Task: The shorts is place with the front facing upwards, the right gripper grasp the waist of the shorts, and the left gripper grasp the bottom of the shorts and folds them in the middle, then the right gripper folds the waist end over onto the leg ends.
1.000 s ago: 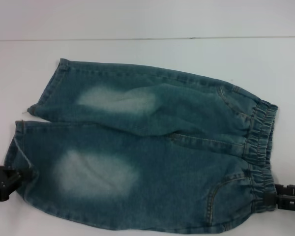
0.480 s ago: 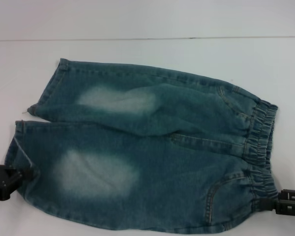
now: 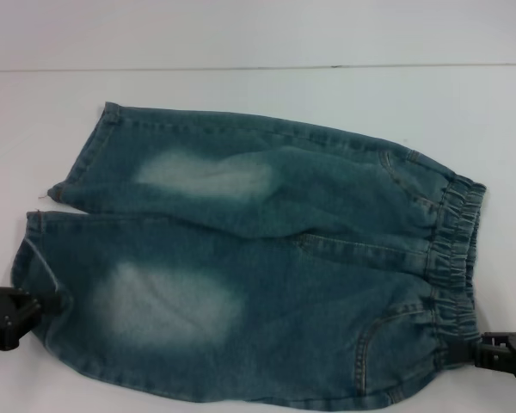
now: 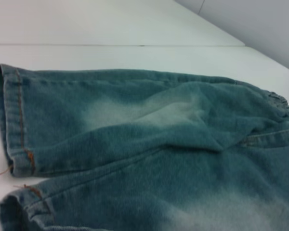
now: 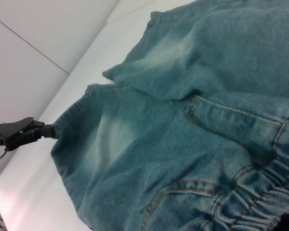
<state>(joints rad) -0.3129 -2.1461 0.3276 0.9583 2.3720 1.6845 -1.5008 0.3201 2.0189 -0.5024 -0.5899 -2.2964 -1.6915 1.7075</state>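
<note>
While one shorts [image 3: 258, 267] lies flat, the left gripper's fingers pinch its hem, and the right gripper's are closing on its waist.

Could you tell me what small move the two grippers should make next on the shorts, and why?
Probably lift both near corners together and carry them toward the far edge. The left gripper sits at the near leg hem and the right gripper at the near end of the waist, while the shorts lie flat, not yet folded.

Bare table [image 3: 258, 95] beyond the shorts [image 3: 249, 258] — unobstructed
</note>
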